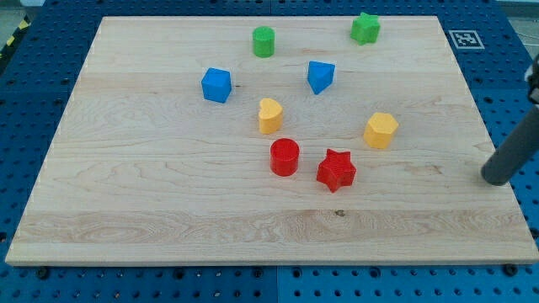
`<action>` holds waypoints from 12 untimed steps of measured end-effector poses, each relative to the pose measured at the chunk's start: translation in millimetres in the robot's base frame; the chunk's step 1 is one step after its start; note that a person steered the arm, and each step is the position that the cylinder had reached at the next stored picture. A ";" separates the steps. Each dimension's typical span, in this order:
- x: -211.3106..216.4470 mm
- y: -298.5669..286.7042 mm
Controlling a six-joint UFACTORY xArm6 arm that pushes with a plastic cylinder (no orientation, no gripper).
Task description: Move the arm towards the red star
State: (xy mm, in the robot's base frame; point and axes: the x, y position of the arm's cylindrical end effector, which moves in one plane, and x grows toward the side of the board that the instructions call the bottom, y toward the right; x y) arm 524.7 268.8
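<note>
The red star (336, 170) lies on the wooden board (152, 194), right of centre and low in the view. A red cylinder (285, 157) stands just to its left, apart from it. My tip (493, 179) is at the board's right edge, far to the right of the red star and about level with it. The dark rod slants up to the view's right edge.
A yellow heart (269, 116) and a yellow hexagon (381, 130) sit above the red blocks. A blue cube (216, 85), a blue block (320, 77), a green cylinder (264, 41) and a green star (365, 29) lie nearer the view's top.
</note>
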 end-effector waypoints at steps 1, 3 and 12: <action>0.0 -1.0; 0.0 -24.5; -0.2 -78.2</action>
State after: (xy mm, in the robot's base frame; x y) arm 524.5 190.6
